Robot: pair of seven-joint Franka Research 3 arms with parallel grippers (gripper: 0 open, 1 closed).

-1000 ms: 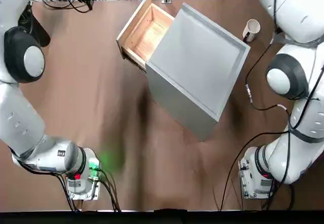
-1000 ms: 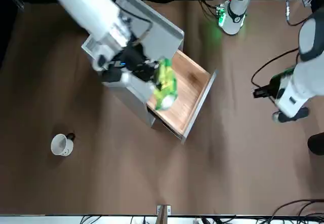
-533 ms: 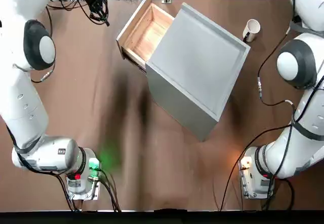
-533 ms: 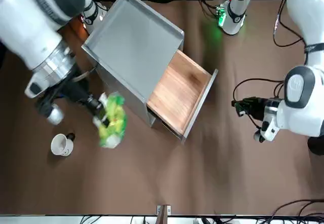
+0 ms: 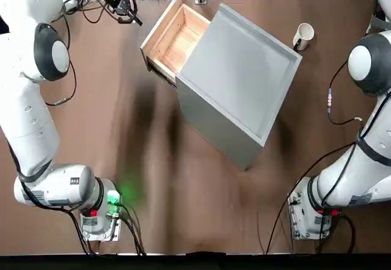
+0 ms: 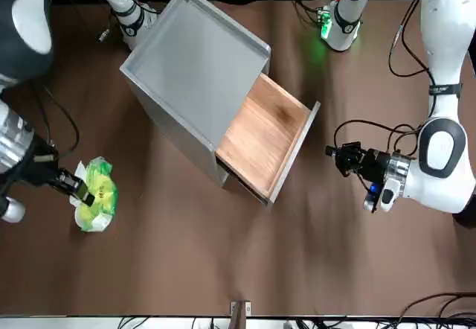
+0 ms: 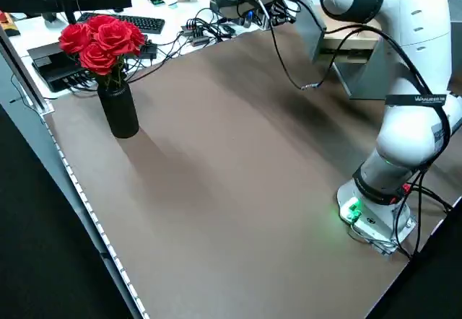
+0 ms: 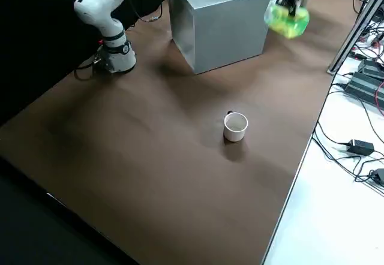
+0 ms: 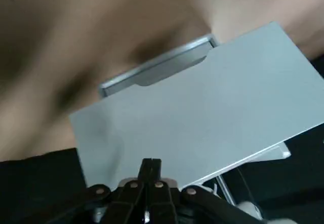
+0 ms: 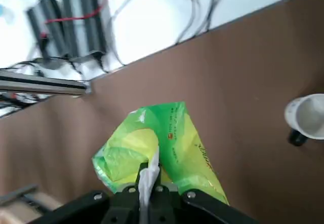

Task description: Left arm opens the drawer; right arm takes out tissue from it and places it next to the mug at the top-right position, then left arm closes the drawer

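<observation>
Carried from beside the open drawer (image 6: 264, 135) toward the mug (image 5: 303, 36) near the table's far right corner, a green-and-yellow tissue packet (image 6: 97, 195) hangs above the table (image 6: 297, 262), clenched in the right end effector (image 10: 150, 168). The left end effector (image 9: 150, 162), fingers pressed together, hovers near the far edge, left of the grey cabinet (image 5: 238, 74).

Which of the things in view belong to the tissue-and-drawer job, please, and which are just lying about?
For the job:
- tissue packet, in the right arm's jaws
- drawer, open
- mug, marking the spot
- left arm, off the drawer's front-left

Just lying about:
- red roses in a black vase
- keyboard
- cables
</observation>
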